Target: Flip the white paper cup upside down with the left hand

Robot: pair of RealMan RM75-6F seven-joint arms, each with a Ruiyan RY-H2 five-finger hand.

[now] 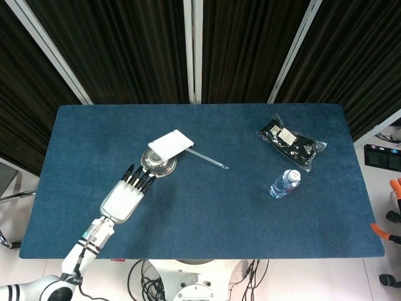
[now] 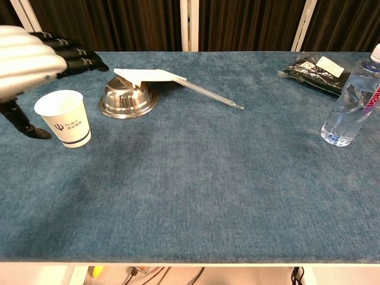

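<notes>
Under left hand [image 2: 27,56], seemingly untouched, cup [image 2: 64,118]

white paper cup [image 2: 63,117], seemingly navy logo, blue table [image 2: 196,178]

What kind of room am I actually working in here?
Probably a lab or robot data-collection booth, not a home: black curtains with white frame poles surround a table covered in blue cloth, cables trail beneath it, and unrelated props like a steel bowl sit around.
</notes>
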